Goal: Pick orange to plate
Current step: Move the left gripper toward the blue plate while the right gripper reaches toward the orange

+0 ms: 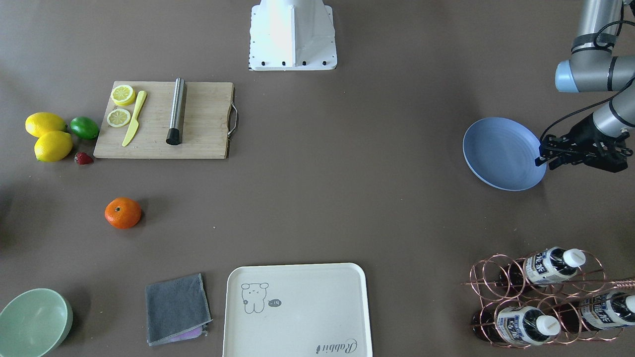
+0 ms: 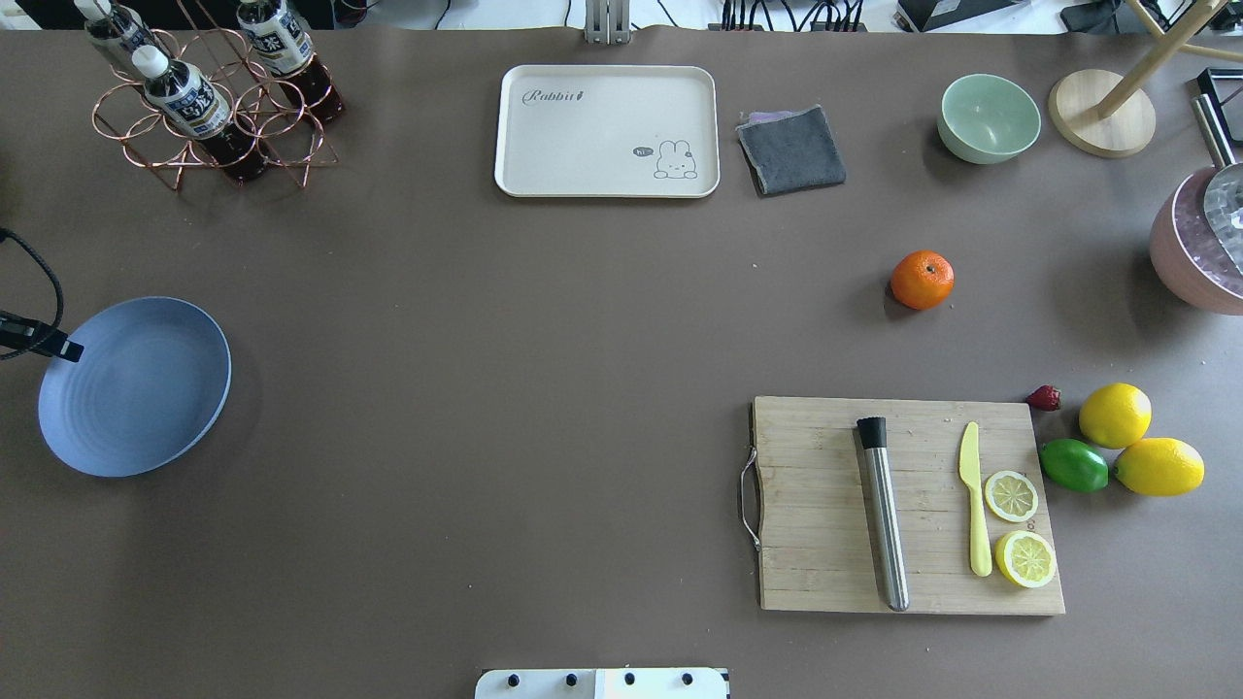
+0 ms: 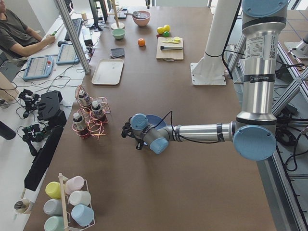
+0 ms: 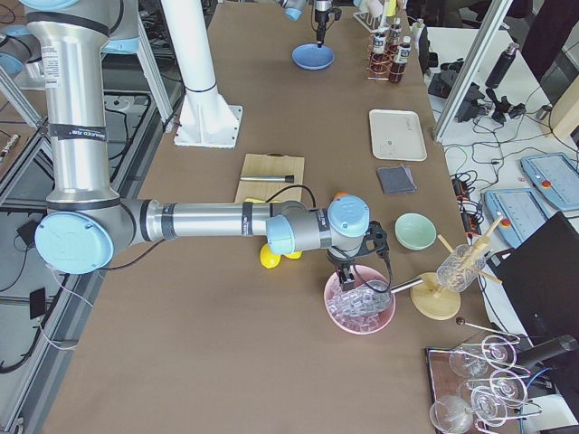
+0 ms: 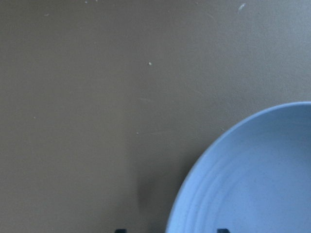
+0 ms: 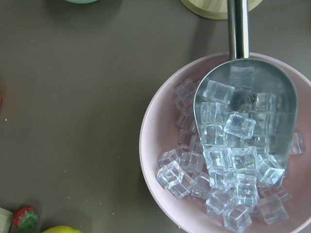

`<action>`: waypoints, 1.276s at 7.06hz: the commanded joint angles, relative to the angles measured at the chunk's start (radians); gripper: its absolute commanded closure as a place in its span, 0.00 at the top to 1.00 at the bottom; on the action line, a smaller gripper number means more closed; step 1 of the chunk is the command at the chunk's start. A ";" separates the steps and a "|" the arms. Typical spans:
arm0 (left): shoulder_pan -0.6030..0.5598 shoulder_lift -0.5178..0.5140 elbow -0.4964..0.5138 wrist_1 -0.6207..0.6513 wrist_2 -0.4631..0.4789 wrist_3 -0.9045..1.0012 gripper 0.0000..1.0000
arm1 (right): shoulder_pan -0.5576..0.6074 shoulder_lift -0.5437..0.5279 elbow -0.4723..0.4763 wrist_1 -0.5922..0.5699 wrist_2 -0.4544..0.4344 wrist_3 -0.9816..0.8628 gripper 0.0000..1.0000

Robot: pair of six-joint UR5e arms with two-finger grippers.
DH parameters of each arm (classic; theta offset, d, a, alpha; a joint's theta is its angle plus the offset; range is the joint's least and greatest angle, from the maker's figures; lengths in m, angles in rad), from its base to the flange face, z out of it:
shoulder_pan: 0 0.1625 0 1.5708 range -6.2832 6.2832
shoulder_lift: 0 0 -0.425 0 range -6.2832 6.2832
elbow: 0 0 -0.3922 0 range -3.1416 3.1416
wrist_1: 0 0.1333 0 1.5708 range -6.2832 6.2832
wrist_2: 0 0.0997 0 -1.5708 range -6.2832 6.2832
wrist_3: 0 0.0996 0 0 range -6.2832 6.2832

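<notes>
**Far apart: orange by the board, plate past its handle end**

The two table-wide views show both task items at once. The orange [image 1: 123, 212] sits alone on the bare table near the cutting board [image 1: 198, 124], off the board's long edge that faces away from the robot's base, touching nothing. The plate [image 1: 501, 153] lies well apart from the board, far beyond its handle end, and holds nothing.

The left gripper [image 1: 541, 151] hangs at the plate's rim on the side farthest from the board. The left wrist view adds what the wide views lack. Two dark fingertips [image 5: 120, 230] stand spread at the bottom edge, with the plate's rim running between them. Contact with the rim cannot be judged.

The right gripper [image 4: 355, 274] shows in the exterior right view, past the board's end opposite the handle, over a pink bowl [image 6: 150, 145]. Whether it is spread or pressed together cannot be told. Its wrist camera shows the bowl's contents: clear ice cubes [image 6: 228, 126] and a metal scoop [image 6: 272, 97].

The cream tray [image 2: 607, 131], beyond the board's far edge on the handle side, reads "Rabbit" beside a cartoon rabbit whose speech bubble reads "hi". The bottles [image 2: 184, 97] in the copper rack carry labels too small to read.
</notes>
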 commanded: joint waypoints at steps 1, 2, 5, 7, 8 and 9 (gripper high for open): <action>0.004 -0.002 0.005 0.000 0.000 0.000 0.45 | -0.003 -0.001 0.000 0.000 0.000 0.001 1.00; 0.004 -0.002 0.011 0.000 0.000 0.000 0.39 | -0.003 0.000 0.000 0.000 0.000 0.002 1.00; 0.004 0.001 0.013 0.000 -0.002 0.000 0.10 | -0.014 0.008 0.003 -0.002 0.003 0.005 1.00; 0.004 0.000 -0.003 -0.002 -0.006 -0.029 0.00 | -0.056 0.045 0.009 0.000 0.011 0.115 1.00; 0.004 -0.002 -0.020 -0.002 -0.008 -0.061 0.00 | -0.090 0.054 0.024 0.000 0.009 0.132 1.00; 0.004 -0.006 -0.059 0.006 -0.023 -0.125 0.00 | -0.121 0.095 0.029 0.000 0.011 0.192 1.00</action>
